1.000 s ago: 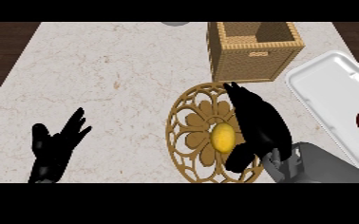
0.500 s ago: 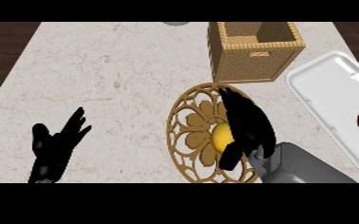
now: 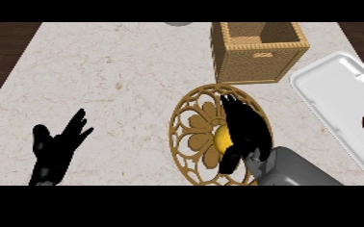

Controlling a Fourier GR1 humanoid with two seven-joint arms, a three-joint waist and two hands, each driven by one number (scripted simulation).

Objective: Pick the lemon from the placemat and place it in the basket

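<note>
A yellow lemon [image 3: 221, 137] lies on the round golden openwork placemat [image 3: 195, 125] at the counter's lower middle. My right hand [image 3: 247, 127] covers the right part of the lemon, fingers pointing up over it and thumb curling below it; only the lemon's left side shows. The wicker basket [image 3: 259, 50] stands upright behind the placemat, near the far edge, with its open top showing. My left hand [image 3: 58, 146] rests open at the lower left, fingers up.
A white rectangular tray [image 3: 334, 94] lies at the right edge, beside the basket and placemat. A small grey object [image 3: 178, 23] peeks in at the far edge. Dark floor borders the marble counter's left side.
My right hand has slid left and down onto the lemon, covering more of it, with the fingers closing over it. The left hand has not moved.
</note>
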